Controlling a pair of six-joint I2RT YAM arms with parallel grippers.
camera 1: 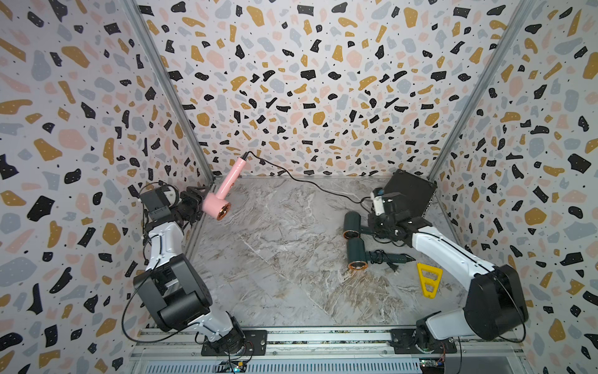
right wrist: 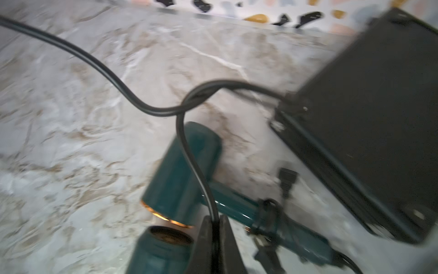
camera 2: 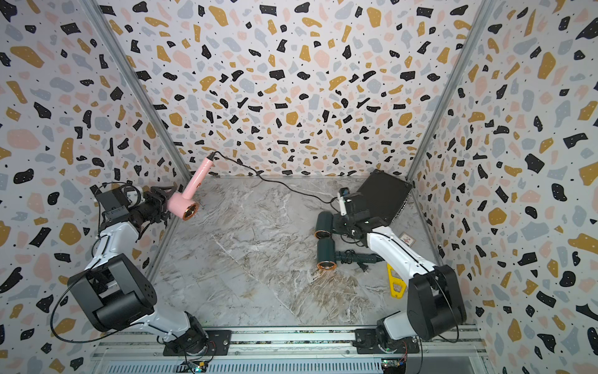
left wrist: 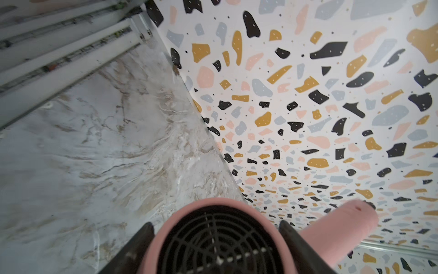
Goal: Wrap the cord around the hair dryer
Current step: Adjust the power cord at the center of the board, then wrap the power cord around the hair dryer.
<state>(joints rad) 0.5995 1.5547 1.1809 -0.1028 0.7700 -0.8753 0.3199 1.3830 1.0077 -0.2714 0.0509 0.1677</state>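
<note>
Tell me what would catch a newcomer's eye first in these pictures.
The pink hair dryer stands out, held off the marble table at the far left in the left arm's jaws, with its handle pointing up toward the back wall. Its black cord trails across the table to the right arm's jaws, which are shut on it. Beside that arm lie two dark green hair dryers, cords bundled round their handles.

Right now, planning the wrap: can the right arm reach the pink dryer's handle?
Probably, at a stretch: the handle stands free of the left gripper, but the right gripper pinches the cord.
</note>
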